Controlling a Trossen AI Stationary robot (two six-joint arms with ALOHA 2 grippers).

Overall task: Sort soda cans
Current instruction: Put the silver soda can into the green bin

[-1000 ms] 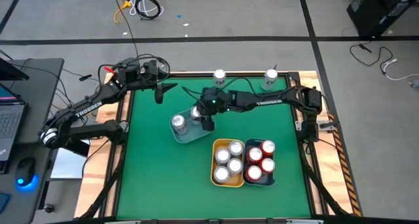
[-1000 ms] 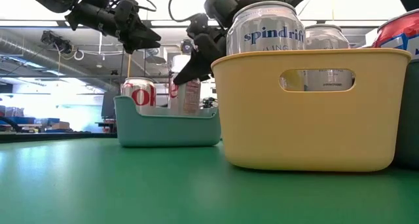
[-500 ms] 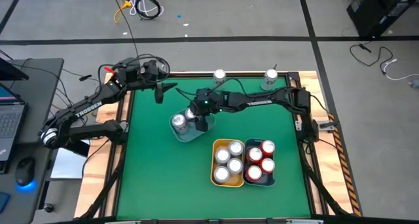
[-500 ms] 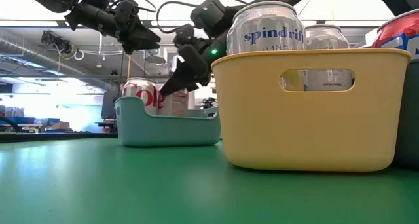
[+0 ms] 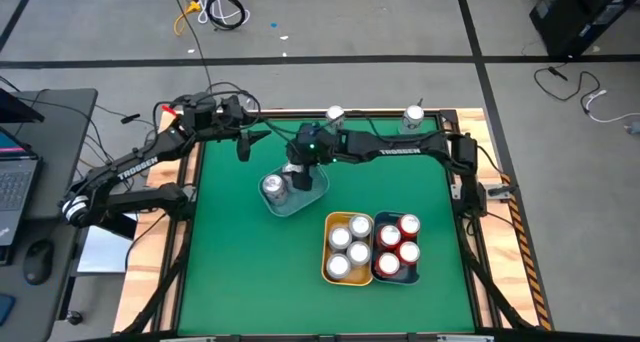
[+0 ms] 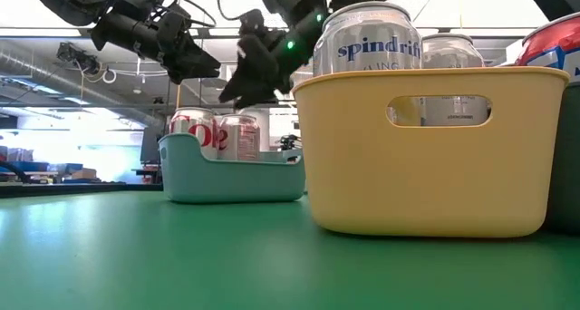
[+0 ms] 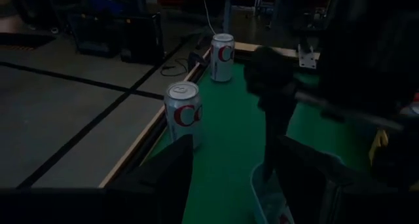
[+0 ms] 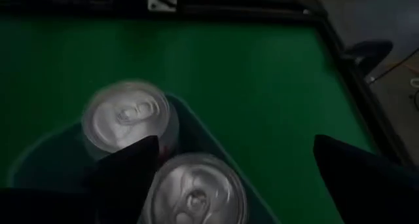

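Observation:
A teal bin at the table's middle holds two silver soda cans with red lettering, both upright. My right gripper hangs open just above them, touching neither; in its wrist view both can tops show below its spread fingers. My left gripper waits open in the air near the far left corner. Two more silver cans stand at the table's far edge.
A yellow bin with several silver cans and a dark blue bin with several red cans stand side by side toward the near edge. Green table surface lies bare on the left and right. A desk with a laptop stands beyond the left edge.
My right gripper has set a silver can down upright in the teal bin beside the other can, opened and let go. It has then risen clear above the bin and drawn a little toward the far left. The can stays in the bin.

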